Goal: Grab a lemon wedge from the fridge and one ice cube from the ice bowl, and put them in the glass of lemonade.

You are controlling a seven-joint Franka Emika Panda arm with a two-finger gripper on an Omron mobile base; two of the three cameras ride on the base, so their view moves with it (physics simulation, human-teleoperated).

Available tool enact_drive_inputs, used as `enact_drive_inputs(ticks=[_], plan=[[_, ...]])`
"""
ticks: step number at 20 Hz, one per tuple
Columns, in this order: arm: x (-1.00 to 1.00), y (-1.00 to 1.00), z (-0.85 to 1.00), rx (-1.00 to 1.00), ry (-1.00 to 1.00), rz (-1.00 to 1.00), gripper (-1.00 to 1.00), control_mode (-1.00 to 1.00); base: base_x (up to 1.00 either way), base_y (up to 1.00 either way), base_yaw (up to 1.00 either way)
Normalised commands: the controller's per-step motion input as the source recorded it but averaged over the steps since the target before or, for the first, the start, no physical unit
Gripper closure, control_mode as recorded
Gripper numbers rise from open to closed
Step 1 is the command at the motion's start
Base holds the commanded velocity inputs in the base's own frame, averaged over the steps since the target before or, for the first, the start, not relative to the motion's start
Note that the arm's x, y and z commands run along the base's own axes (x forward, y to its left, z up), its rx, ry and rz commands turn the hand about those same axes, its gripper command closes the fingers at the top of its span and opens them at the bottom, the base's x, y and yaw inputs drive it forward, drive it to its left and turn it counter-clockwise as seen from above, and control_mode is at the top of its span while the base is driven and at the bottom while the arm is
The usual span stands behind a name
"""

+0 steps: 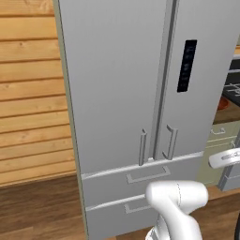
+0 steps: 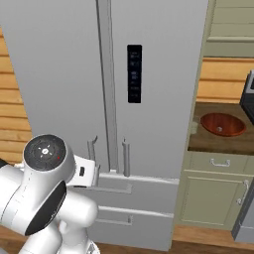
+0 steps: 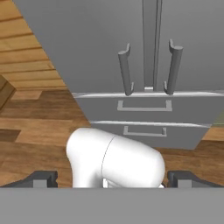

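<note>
The fridge fills the middle of both base views, tall, grey and steel, with both doors shut. Its two bar handles stand side by side above two lower drawers, and a black control panel sits on the right door. My gripper hangs low in front of the fridge and faces the handles; it is open, with its fingertips wide apart and nothing between them. A sink, reddish-brown and glossy, is set into the counter to the right of the fridge. The lemon wedge is hidden and the glass of lemonade is out of view.
Beige cabinets with a drawer stand under the wooden counter right of the fridge. A dark appliance sits at the counter's far right. A wooden plank wall runs left of the fridge, with wood floor below.
</note>
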Motion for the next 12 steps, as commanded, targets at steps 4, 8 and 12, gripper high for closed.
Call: enact_drive_inputs(ticks=[4, 8, 12], plan=[[0.0, 0.0, 0.0, 0.0, 0.0, 0.0, -1.0, 1.0, -0.07, 0.0, 0.0], [0.0, 0.0, 0.0, 0.0, 0.0, 0.0, -1.0, 1.0, 0.0, 0.0, 0.0], [0.0, 0.0, 0.0, 0.0, 0.0, 0.0, -1.0, 1.0, 0.0, 0.0, 0.0]])
